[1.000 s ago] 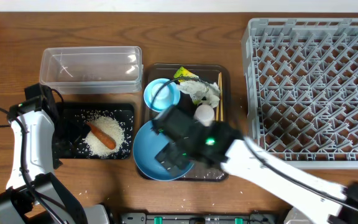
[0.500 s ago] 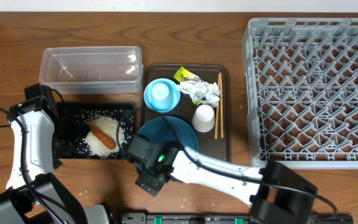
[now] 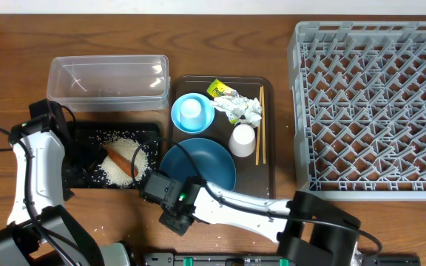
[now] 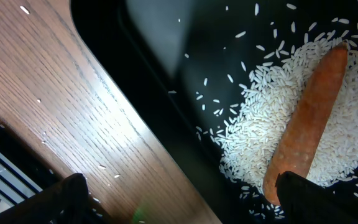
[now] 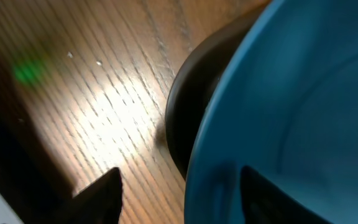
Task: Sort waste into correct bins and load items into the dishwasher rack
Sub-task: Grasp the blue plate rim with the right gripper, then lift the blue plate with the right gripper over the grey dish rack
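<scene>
Right gripper point(image 5: 180, 186): jaws apart, straddling blue plate point(image 5: 291, 112) rim, not clamped.
Left gripper point(image 4: 182, 190): wide open, empty.
Black tray point(image 4: 185, 37): directly below it, holding rice point(image 4: 272, 124) and carrot point(image 4: 306, 118).
Brown serving tray point(image 5: 188, 112): under plate.

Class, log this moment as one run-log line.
left gripper: open, at black tray edge | right gripper: open, astride blue plate rim | carrot: on rice in tray
</scene>
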Controlling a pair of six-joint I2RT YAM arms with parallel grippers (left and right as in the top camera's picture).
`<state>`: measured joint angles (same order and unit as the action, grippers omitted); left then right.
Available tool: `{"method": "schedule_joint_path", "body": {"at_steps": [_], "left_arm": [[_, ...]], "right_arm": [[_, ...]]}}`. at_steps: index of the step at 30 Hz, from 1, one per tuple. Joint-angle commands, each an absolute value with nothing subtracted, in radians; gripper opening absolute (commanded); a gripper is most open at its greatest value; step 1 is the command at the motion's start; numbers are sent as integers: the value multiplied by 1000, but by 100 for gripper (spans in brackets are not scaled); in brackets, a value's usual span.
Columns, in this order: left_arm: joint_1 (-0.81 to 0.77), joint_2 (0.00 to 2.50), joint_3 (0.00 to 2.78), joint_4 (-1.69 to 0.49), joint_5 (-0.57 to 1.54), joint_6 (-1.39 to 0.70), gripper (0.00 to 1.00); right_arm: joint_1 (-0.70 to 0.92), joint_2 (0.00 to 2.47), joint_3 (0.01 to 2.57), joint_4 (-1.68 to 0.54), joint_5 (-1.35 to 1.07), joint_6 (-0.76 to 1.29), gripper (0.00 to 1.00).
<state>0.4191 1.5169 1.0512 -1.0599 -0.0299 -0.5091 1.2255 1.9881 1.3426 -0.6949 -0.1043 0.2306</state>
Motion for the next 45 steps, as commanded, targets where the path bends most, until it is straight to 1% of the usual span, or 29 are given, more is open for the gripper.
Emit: {"method": "schedule_joint_path", "body": {"at_steps": [1, 3, 5, 8, 12, 15, 19, 20, 21, 23, 24, 32, 37, 45], "left_arm": [[424, 1518, 1050, -1065, -38, -514, 99], [424, 1518, 1050, -1065, -38, -514, 99], [424, 1518, 1050, -1065, -38, -514, 99], [424, 1518, 1050, -1065, -38, -514, 99], [424, 1518, 1050, -1065, -38, -514, 99], [424, 1518, 1050, -1065, -38, -514, 99], [424, 1518, 1050, -1065, -38, -514, 99], [424, 1518, 1050, -1065, -38, -514, 99], [424, 1518, 1050, -1065, -38, -514, 99], [424, 1518, 1050, -1065, -38, -514, 99], [424, 1518, 1050, -1065, -38, -514, 99], [424, 1518, 1050, -1065, -38, -514, 99], [424, 1518, 1050, -1065, -38, -514, 99], [424, 1518, 1050, -1065, -38, -514, 99]], "right_arm": [[1237, 1989, 1359, -693, -102, 240, 54], [1237, 1989, 1360, -691, -102, 240, 54], [1237, 1988, 1361, -691, -102, 240, 51], [1237, 1988, 1362, -692, -102, 240, 36], [1235, 1988, 1363, -692, -102, 240, 34], [1235, 1988, 1375, -702, -102, 239, 27], [1232, 1988, 1409, -738, -101, 239, 22], [1232, 1988, 1417, -745, -102, 239, 20], [1231, 1988, 1428, -755, -101, 239, 15], [1231, 1988, 1444, -771, -101, 239, 3], [1231, 1988, 1451, -779, -102, 239, 1], [1230, 1988, 1466, -805, -102, 241, 1], [1228, 1986, 1525, -860, -101, 257, 1], [1160, 1913, 1657, -986, -108, 276, 1]]}}
